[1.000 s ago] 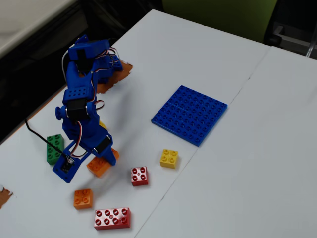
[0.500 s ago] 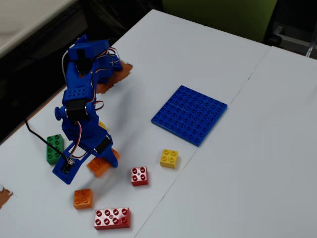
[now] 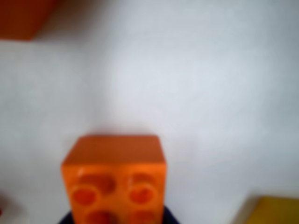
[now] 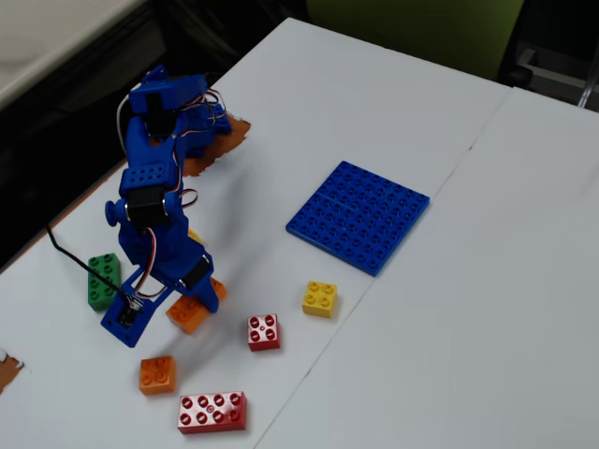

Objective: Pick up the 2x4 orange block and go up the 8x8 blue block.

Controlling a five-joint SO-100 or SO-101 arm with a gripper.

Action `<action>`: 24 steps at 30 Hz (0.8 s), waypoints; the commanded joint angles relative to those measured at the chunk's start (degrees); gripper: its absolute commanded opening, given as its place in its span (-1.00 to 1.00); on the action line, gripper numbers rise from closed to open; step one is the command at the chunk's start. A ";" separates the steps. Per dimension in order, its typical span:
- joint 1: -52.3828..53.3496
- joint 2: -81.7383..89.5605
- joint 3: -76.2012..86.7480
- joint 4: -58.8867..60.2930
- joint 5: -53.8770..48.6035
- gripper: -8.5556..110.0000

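Note:
The 2x4 orange block [image 3: 114, 179] fills the bottom centre of the wrist view, blurred, studs toward the camera. Dark blue jaws show against both of its sides at the bottom edge. My gripper [image 3: 114, 219] is shut on it. In the fixed view the gripper [image 4: 182, 304] points down at the left of the table with the orange block [image 4: 194, 311] between its fingers, at or just above the tabletop. The 8x8 blue block [image 4: 358, 215] lies flat in the middle of the table, well to the right of the gripper and apart from it.
Around the gripper lie a small orange brick [image 4: 157, 374], a red eight-stud brick [image 4: 212, 412], a small red brick [image 4: 264, 331], a small yellow brick [image 4: 320, 298] and a green brick [image 4: 101, 279]. The table's left edge is close.

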 commanded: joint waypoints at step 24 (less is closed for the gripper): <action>-6.86 30.76 -1.49 5.98 -21.71 -0.85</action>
